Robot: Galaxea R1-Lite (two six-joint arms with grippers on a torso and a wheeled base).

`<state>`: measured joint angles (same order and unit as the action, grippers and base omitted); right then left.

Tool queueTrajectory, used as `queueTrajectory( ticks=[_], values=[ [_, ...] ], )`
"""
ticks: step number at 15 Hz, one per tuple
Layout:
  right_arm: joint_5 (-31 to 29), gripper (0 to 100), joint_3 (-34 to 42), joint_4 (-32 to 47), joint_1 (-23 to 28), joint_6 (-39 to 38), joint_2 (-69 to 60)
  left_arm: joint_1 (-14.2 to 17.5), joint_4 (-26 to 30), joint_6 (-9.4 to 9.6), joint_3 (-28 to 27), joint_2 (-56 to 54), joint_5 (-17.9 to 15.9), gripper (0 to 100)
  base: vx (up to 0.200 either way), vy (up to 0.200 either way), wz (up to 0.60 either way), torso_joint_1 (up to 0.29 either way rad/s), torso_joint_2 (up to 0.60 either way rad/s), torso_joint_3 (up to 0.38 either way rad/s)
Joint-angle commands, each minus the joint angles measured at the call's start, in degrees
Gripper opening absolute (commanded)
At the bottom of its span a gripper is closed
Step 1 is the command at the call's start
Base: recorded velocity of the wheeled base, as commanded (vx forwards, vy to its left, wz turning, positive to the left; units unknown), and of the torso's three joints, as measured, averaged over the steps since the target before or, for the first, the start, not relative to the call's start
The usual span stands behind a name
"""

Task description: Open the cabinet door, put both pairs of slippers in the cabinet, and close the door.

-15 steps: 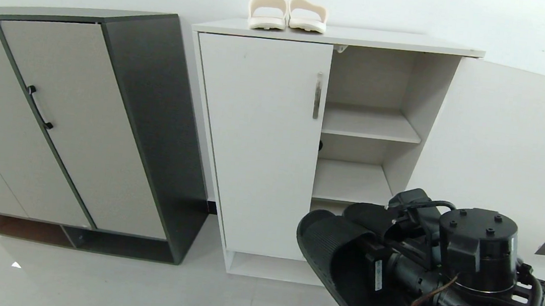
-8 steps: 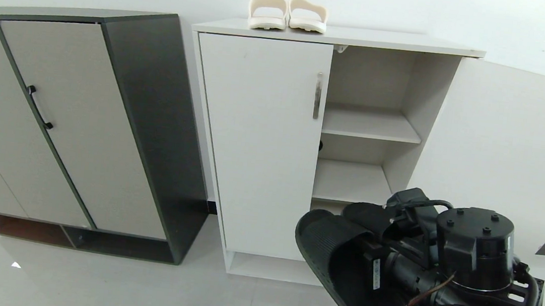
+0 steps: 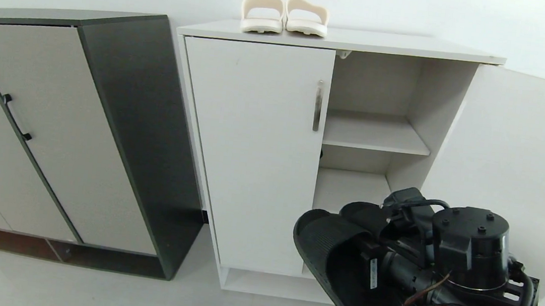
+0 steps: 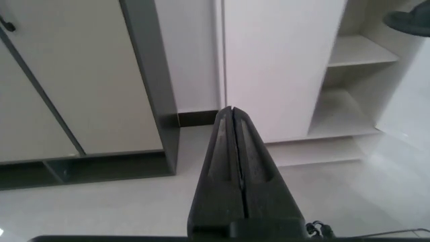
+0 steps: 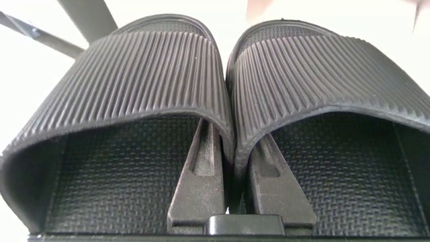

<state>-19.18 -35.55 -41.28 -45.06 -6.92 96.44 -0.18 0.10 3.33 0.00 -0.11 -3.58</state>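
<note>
The white cabinet (image 3: 345, 39) stands ahead with its right door (image 3: 519, 164) swung wide and its left door (image 3: 252, 156) closed. Both bare shelves show inside, an upper shelf (image 3: 373, 133) and a lower shelf (image 3: 349, 189). A beige pair of slippers (image 3: 284, 16) rests on the cabinet top. My right gripper (image 5: 234, 168) is shut on the black pair of slippers (image 3: 342, 261), pinching the two inner walls (image 5: 228, 128) together, low in front of the open side. My left gripper (image 4: 232, 113) is shut on nothing, hanging above the floor before the closed door.
A dark grey cabinet (image 3: 119, 121) with pale doors stands to the left of the white one, with a gap between them. Glossy floor tiles (image 3: 86, 290) lie free in front of both. The open door takes up the space on the right.
The whole head picture has shifted and the cabinets look larger, so the camera has come nearer. The right gripper still holds the black slippers the same way.
</note>
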Motion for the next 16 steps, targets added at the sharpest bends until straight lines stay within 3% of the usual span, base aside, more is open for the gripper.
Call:
queueTrajectory(
  ticks=[1, 3, 4, 7, 14, 16],
  values=[
    [-0.42, 0, -0.31, 0.14, -0.73, -0.02, 0.06, 0.01, -0.10, 0.01, 0.00, 0.20, -0.02, 0, 0.000, 0.000, 0.00, 0.000, 0.00, 0.000],
    [-4.91, 0, -0.58, 0.14, -2.84, -0.02, 0.59, 0.01, -0.10, -0.08, 0.00, 0.20, -0.02, 0, 0.000, 0.000, 0.00, 0.000, 0.00, 0.000],
    [-9.92, 0, -1.72, 0.23, -5.39, -0.90, 2.53, 0.01, -0.10, 0.01, 0.00, 0.20, -0.02, 0, 0.000, 0.000, 0.00, 0.000, 0.00, 0.000],
    [-15.45, 0, -6.82, 0.14, -7.33, -5.38, 7.97, 0.01, -0.10, 0.10, 0.00, 0.20, -0.02, 0, 0.000, 0.000, 0.00, 0.000, 0.00, 0.000],
    [-18.18, 0, -9.28, 0.14, -6.45, -5.91, 10.87, 0.01, -0.10, 0.10, 0.00, 0.20, -0.02, 0, 0.000, 0.000, 0.00, 0.000, 0.00, 0.000],
    [-18.53, 0, -9.89, 0.06, -6.45, -6.26, 11.31, 0.01, -0.10, 0.10, 0.00, 0.20, -0.02, 0, 0.000, -0.200, 0.00, 0.000, 0.01, 0.002]
  ],
)
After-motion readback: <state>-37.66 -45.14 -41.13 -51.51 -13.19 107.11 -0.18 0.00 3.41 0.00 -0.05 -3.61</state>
